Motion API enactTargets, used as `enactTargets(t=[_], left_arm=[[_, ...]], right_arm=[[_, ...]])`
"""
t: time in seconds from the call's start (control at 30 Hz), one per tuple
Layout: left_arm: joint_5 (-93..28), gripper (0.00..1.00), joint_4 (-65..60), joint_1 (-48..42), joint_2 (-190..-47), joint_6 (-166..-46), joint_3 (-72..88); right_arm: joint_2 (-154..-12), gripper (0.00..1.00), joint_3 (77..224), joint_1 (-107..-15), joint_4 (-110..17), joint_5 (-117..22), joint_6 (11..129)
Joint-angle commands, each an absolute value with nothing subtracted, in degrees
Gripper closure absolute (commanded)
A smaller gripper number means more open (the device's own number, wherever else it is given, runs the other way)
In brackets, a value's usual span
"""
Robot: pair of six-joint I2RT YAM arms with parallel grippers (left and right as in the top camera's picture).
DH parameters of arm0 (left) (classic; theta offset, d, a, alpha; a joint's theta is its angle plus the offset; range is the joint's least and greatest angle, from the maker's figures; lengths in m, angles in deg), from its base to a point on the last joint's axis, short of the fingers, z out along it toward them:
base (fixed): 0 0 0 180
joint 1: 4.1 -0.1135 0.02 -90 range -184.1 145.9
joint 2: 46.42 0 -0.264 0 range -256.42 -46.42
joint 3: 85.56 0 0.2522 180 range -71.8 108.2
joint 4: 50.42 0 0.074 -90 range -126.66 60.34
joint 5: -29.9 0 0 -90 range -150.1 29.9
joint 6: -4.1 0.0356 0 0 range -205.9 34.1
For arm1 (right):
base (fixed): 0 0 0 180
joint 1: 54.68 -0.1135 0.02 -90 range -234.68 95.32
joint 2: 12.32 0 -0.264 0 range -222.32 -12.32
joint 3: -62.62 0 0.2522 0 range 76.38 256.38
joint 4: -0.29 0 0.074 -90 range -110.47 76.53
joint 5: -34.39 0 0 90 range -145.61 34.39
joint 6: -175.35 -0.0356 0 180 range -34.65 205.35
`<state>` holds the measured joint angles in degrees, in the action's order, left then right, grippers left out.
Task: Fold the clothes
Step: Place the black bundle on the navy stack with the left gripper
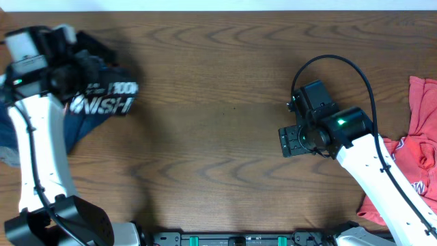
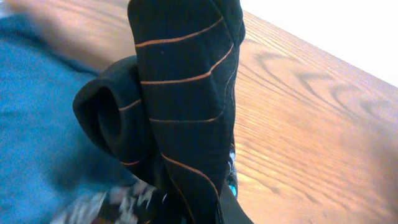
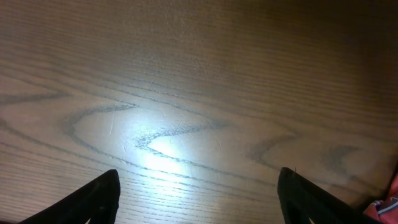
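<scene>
The clothes, a black shirt with white lettering and thin orange lines, hang from my left gripper above the table's far left. My left gripper is shut on a fold of it. In the left wrist view the black fabric rises from my left gripper and hides the jaws, with a rolled edge to its left. My right gripper hangs open over bare wood right of centre. In the right wrist view my right gripper has both dark fingertips wide apart with nothing between them.
A plain blue garment lies under and beside the black shirt at the left edge, filling the left of the wrist view as the blue garment. A red T-shirt with white print lies at the right edge, its corner just showing.
</scene>
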<state>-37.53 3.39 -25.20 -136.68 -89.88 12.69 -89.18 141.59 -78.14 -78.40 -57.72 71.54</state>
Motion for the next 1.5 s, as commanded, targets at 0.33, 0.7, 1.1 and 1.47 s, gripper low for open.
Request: enactTargets(t=[0.33,0.7,1.1,1.47], left_arm=[[-42.93,0.94,0.40,-31.87,-136.07,-93.97,13.67],[-52.74,0.94,-6.33,-32.63,-139.92,-93.97,13.67],[-55.50,0.67,-13.83,-44.43,-152.09,-99.15,13.67],[-36.33,0.34,-14.79,-50.95,-149.51,-101.23,13.67]], right_arm=[[-88.39,0.20,142.13,-77.55,-78.49,-58.81,72.16],[-88.39,0.19,142.13,-77.55,-78.47,-58.79,72.16],[-88.39,0.17,142.13,-77.55,-78.81,-58.81,72.22],[-88.39,0.13,142.13,-77.55,-78.84,-59.90,72.79]])
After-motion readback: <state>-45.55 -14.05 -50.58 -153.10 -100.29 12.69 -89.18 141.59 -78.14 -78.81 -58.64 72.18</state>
